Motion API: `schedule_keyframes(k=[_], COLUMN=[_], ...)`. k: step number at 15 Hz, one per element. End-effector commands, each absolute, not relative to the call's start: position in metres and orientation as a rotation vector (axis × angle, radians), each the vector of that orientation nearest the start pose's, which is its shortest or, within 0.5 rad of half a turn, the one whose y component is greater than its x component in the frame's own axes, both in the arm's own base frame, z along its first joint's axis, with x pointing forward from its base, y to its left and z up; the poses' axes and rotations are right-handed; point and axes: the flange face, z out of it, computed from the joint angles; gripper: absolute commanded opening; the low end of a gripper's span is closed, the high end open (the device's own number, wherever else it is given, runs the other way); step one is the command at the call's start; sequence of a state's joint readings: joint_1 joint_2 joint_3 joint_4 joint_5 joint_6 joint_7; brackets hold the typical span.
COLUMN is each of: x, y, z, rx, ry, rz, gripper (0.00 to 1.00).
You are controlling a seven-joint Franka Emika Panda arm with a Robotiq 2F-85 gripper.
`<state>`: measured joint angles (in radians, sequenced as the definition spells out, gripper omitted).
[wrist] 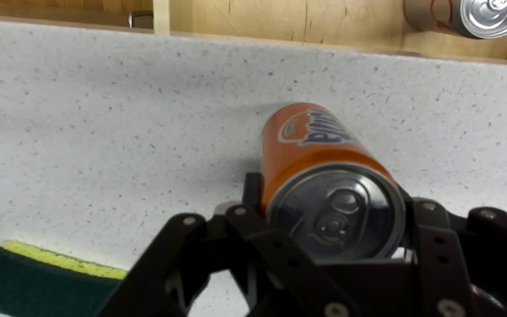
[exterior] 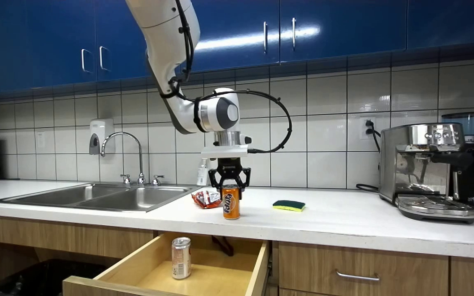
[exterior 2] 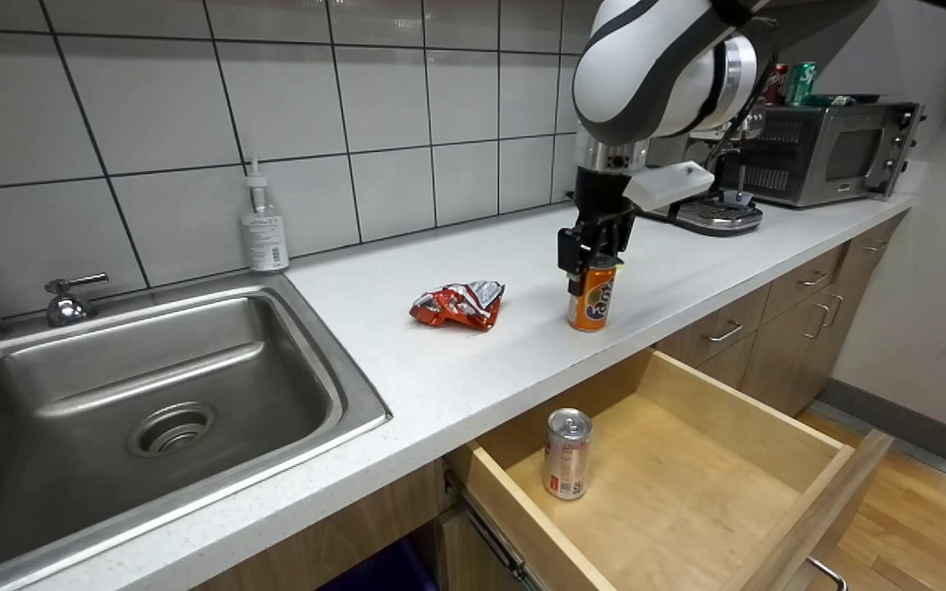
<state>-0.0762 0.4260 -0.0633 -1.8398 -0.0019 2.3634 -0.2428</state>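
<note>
exterior view: gripper [exterior: 231,193] has the can [exterior: 231,208] pinched near the top, standing upright on the counter [exterior: 327,218] | exterior view: bright orange, dark-blue Fanta lettering [exterior 2: 599,299], crumpled wrapper [exterior 2: 458,304] nearby | wrist view: lid [wrist: 337,212] looks kinda dark, silvery rim

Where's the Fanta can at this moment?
In an exterior view, the Fanta can is upright between the fingers near the counter's front edge, with the red wrapper to its left and the sponge to its right.
</note>
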Motion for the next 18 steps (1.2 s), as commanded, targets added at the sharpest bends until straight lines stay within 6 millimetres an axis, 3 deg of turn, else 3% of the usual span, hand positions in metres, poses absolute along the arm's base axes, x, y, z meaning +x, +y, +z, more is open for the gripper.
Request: schedule_keyframes(k=[1,10,18], x=[0.615,0.556,0.514], y=[-0.070,-0.045,-0.035], z=[0.327,0.343,0.324], rx=[-3.193,-3.189,-3.183], ry=[-0.142,-0.072,0.078], rz=[-0.229,-0.222,-0.126], gripper=[0.38,0.38,0.38])
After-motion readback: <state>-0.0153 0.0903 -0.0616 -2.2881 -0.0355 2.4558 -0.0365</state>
